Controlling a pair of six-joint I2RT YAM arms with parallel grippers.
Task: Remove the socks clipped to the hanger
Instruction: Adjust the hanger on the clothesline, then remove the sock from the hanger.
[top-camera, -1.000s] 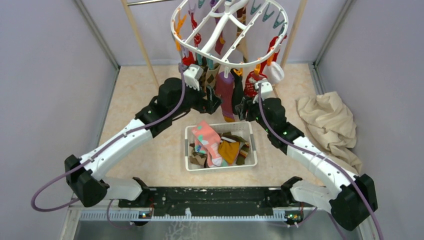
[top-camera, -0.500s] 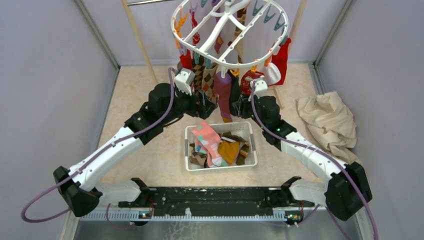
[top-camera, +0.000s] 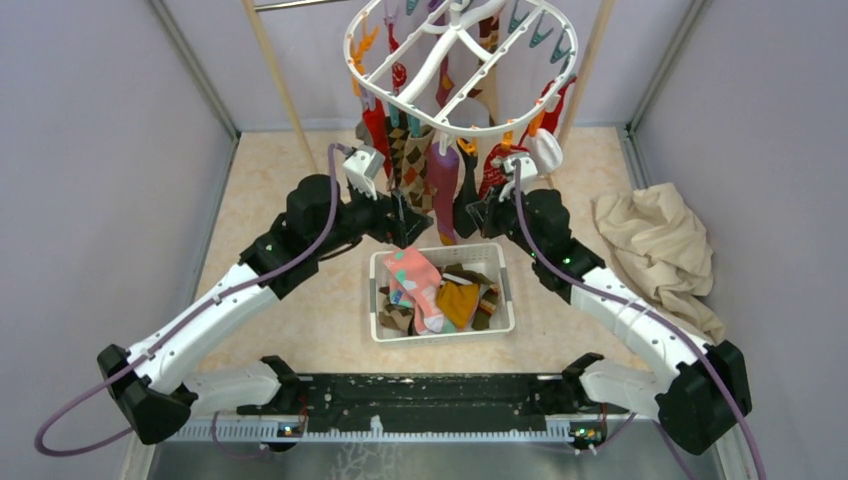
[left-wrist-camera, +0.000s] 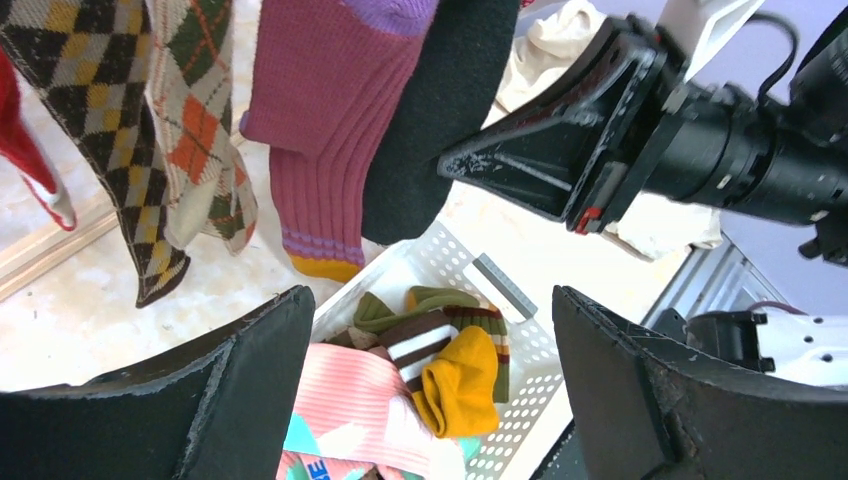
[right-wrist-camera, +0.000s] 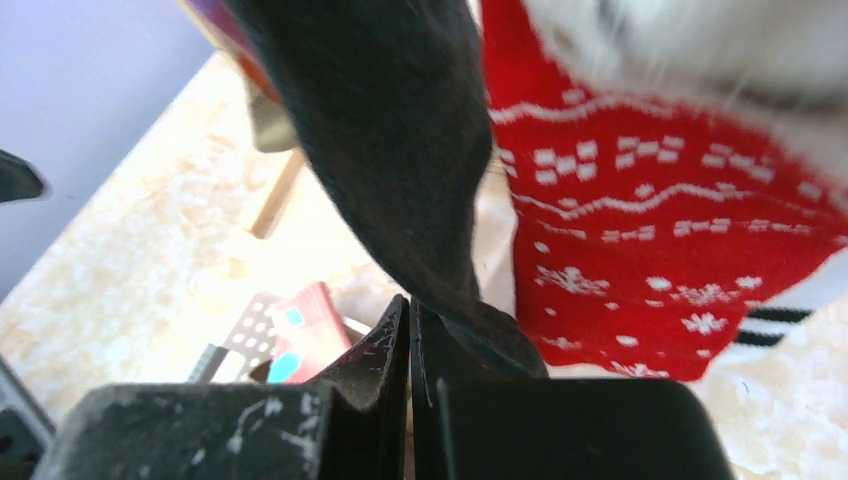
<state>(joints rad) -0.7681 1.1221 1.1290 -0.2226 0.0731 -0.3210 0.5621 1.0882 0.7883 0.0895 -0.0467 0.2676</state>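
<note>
The white oval hanger (top-camera: 405, 103) hangs at the back with several socks clipped to it: red, brown argyle (top-camera: 410, 160), purple (top-camera: 443, 190), black (top-camera: 468, 195) and red snowflake (top-camera: 497, 165). My right gripper (top-camera: 478, 213) is shut, its tips (right-wrist-camera: 412, 305) pinching the lower edge of the black sock (right-wrist-camera: 390, 130), with the red snowflake sock (right-wrist-camera: 650, 220) just to its right. My left gripper (top-camera: 405, 215) is wide open and empty (left-wrist-camera: 430, 300) below the argyle (left-wrist-camera: 100, 100) and purple (left-wrist-camera: 320, 120) socks, facing the right gripper (left-wrist-camera: 445, 165).
A white slotted basket (top-camera: 505, 290) under the hanger holds several loose socks, among them pink and yellow (left-wrist-camera: 460, 375). A beige cloth (top-camera: 655, 250) lies at the right wall. Wooden rack poles (top-camera: 280, 80) rise on both sides of the hanger.
My right gripper has closed from half open to shut at the black sock. The left arm has drawn back slightly, still open. The hanger has swung slightly.
</note>
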